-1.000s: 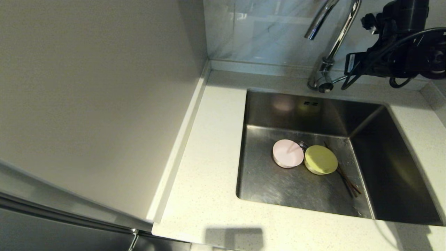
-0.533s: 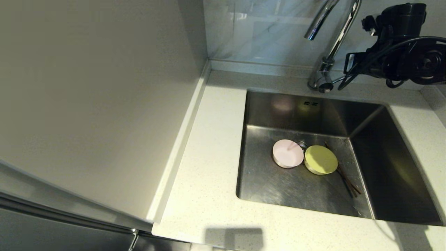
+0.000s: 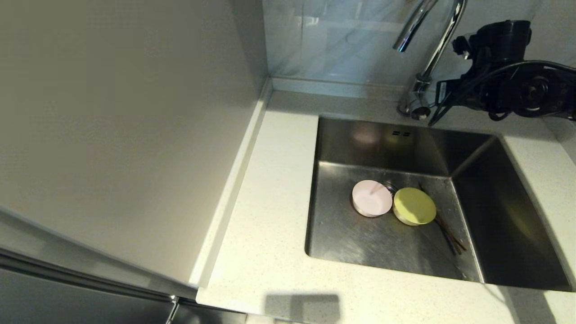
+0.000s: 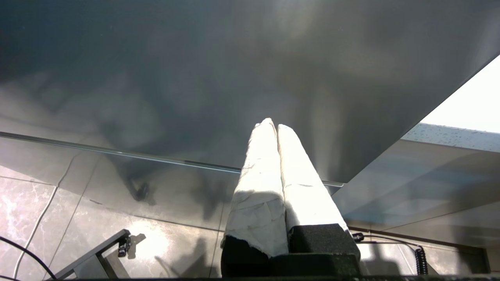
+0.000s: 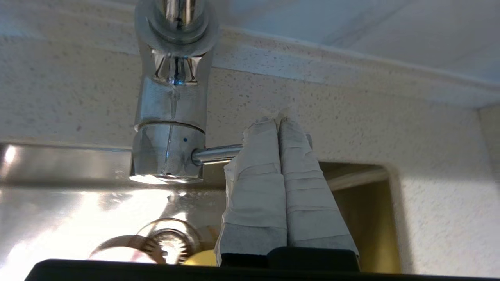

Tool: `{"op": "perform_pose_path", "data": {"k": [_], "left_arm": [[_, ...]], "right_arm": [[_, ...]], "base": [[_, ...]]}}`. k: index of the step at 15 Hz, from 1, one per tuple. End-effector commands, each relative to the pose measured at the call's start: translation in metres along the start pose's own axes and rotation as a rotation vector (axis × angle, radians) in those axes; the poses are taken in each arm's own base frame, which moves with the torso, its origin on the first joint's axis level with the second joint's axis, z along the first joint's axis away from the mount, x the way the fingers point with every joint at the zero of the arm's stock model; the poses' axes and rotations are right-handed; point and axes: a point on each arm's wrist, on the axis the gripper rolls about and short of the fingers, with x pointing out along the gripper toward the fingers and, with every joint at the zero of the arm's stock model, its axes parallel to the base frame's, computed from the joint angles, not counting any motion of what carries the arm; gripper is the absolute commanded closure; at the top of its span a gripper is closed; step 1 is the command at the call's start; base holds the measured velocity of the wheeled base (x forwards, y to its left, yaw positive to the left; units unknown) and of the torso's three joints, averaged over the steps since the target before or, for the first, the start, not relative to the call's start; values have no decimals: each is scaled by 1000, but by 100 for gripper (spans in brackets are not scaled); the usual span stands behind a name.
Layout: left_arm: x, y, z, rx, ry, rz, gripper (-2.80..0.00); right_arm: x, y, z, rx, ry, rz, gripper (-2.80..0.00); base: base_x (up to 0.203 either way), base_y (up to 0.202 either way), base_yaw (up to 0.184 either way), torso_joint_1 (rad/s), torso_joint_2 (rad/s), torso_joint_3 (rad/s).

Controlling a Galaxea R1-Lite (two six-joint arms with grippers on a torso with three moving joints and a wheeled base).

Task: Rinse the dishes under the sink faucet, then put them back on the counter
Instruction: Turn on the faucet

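Note:
In the sink (image 3: 495,202) a pale-pink bowl (image 3: 371,198) and a pale-yellow bowl (image 3: 414,206) sit side by side by the drain (image 3: 389,185). The brown chopsticks (image 3: 450,234) lie partly under the yellow bowl. The chrome faucet (image 3: 438,45) rises at the back, with my right arm (image 3: 495,85) beside its base. My right gripper (image 5: 278,121) is shut, its taped fingers lying across the side lever (image 5: 215,153) with nothing between them. My left gripper (image 4: 272,125) is shut and empty, facing a dark panel, out of the head view.
A tall pale cabinet panel (image 3: 112,135) walls off the left. The speckled counter (image 3: 270,202) runs between it and the sink, with a raised back edge (image 3: 333,85) under the grey marbled wall tile (image 3: 337,40).
My right arm has moved left and slightly down, closer to the faucet base. The bowls and chopsticks have not moved.

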Motion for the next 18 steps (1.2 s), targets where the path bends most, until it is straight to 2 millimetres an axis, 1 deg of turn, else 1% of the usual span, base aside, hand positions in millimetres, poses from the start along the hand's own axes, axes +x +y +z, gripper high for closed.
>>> {"op": "perform_pose_path", "data": {"k": [1,3,8,12,14,18], "left_arm": [[0,0,0,-1,-3,1,0],[0,0,0,-1,-3,1,0],[0,0,0,-1,-3,1,0],[0,0,0,-1,-3,1,0],[0,0,0,-1,-3,1,0],[0,0,0,-1,-3,1,0]], "right_arm": [[2,1,-3,-35,12,5,0],[-1,0,-1,-62,10,28,0],[-10,-3,-6,-117,108,62,0],[-16,-5,-6,-132,145,88,0],[-21,-8,-1,-119,127,118,0],[-36,-17,14,-94,78,148,0]], "base": [[0,0,0,0,0,0],[0,0,0,0,0,0],[0,0,0,0,0,0],[0,0,0,0,0,0],[0,0,0,0,0,0],[0,0,0,0,0,0]]}}
